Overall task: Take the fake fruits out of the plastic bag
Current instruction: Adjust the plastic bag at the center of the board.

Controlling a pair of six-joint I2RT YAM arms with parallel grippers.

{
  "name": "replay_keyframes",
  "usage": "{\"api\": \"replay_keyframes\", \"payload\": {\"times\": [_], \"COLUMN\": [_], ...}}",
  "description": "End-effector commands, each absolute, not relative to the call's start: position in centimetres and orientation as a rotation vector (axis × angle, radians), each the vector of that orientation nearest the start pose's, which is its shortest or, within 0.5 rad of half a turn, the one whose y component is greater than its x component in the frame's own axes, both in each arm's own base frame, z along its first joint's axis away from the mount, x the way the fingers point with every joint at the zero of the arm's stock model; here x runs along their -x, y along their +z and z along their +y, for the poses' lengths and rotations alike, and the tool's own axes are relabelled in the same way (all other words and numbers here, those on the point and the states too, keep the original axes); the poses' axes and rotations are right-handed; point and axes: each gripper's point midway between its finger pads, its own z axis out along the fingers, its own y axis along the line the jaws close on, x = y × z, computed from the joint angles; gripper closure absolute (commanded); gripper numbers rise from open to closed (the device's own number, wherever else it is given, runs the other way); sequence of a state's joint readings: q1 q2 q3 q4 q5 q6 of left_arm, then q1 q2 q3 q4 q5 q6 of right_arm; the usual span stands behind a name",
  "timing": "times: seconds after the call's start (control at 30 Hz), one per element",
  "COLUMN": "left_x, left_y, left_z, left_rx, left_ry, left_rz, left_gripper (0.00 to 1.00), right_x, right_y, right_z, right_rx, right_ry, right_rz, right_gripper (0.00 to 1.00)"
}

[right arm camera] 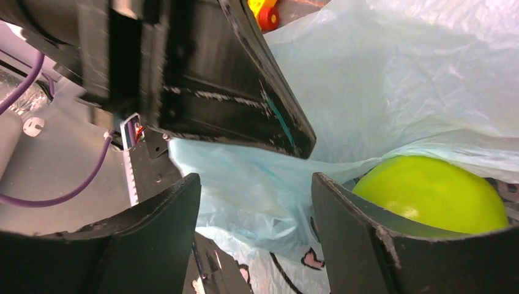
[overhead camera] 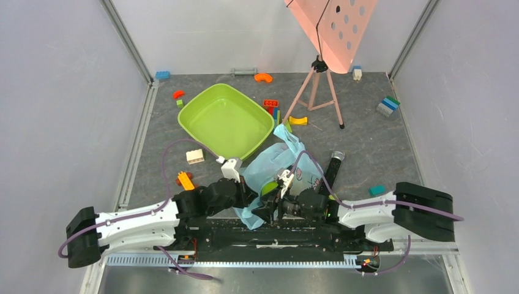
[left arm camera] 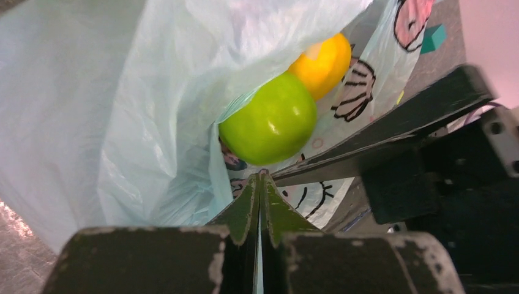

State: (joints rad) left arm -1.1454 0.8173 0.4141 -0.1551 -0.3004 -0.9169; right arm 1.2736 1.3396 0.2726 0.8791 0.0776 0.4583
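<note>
Left jaws clenched on the plastic bag (left arm camera: 122,110), right jaws wide open over a fold, green apple (right arm camera: 431,193) at their 3 o'clock, lemon (left arm camera: 321,64) peeking behind.

Part of yellow fruit (left arm camera: 322,61) was hidden behind green apple (left arm camera: 269,119) and plastic bag (left arm camera: 122,110) film. Bag interior beyond them was screened in every view.

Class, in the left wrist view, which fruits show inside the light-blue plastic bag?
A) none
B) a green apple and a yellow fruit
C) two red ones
B: a glossy green plastic apple and a yellow plastic fruit behind it sit inside the thin light-blue plastic bag.
</note>
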Motion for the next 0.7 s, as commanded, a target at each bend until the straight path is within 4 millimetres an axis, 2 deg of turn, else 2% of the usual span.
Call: {"api": "replay_keyframes", "payload": {"times": [0.0, 0.13, 0.27, 0.37, 0.67], "left_x": [-13.3, -12.9, -12.4, -12.1, -12.0], "left_y": [11.2, 10.7, 10.2, 9.9, 8.5], "left_z": [-26.8, -27.1, -27.0, -27.0, -26.8], "left_rx": [-0.073, -0.107, -0.126, -0.14, -0.178], "left_ry": [-0.941, -0.924, -0.91, -0.897, -0.829], "left_rz": [2.231, 2.24, 2.242, 2.244, 2.259], "left_gripper": [0.98, 0.98, 0.98, 0.98, 0.98], "right_x": [-10.4, -10.5, -12.9, -14.2, -16.1], "right_y": [11.4, 12.5, 12.4, 11.8, 10.8], "right_z": [34.6, 33.2, 31.0, 30.3, 30.5], "right_rx": [0.738, 0.713, 0.601, 0.587, 0.514], "right_ry": [1.118, 1.1, 0.923, 0.786, 0.616], "right_rz": [1.759, 1.745, 1.816, 1.882, 1.981], "right_gripper": [0.28, 0.25, 0.26, 0.25, 0.16]}}
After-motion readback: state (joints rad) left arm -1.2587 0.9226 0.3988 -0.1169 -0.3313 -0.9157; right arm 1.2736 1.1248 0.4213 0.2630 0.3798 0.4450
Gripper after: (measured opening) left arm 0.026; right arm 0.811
